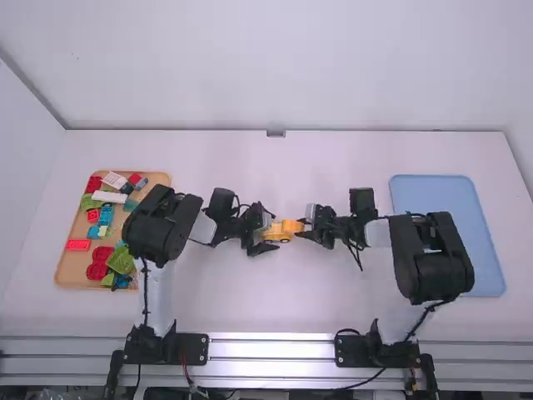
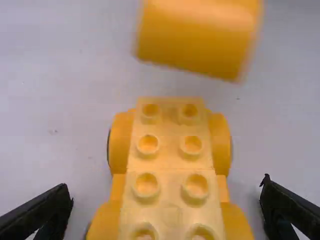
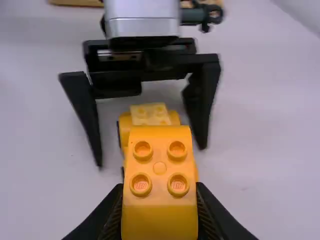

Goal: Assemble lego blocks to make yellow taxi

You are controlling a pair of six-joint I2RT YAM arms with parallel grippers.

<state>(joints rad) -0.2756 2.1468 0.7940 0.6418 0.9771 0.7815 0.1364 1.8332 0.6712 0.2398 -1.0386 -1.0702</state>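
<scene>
My right gripper (image 1: 303,227) pinches a yellow block beside the wheeled base that sits between my left gripper's (image 1: 271,232) open fingers

The block (image 3: 160,170) is held by its sides between my right gripper's black fingers, which are closed on it. It is smooth, glossy plastic in a warm orange-yellow, with rounded edges, four hollow-looking round studs in a square and a small round mark in the middle of them.

My left gripper is parted wide, one dark, angular finger to each side of the yellow wheeled base (image 2: 170,150), with a gap between each finger and the plastic. The base is long and low. Its paler, buttery top carries two lines of studs and a seam running across; deeper yellow, rounded fenders bulge at its sides, with dark edges just visible beneath. In the left wrist view the block shows off one end of the base, apart from it.

Both lie near the middle of the smooth white table (image 1: 216,300). Farther out, beyond my left arm, a tan tray (image 1: 67,271) holds red, green, blue and white plastic bricks (image 1: 78,245). On my right side lies a flat, pale blue tray (image 1: 441,192) with rounded corners.
</scene>
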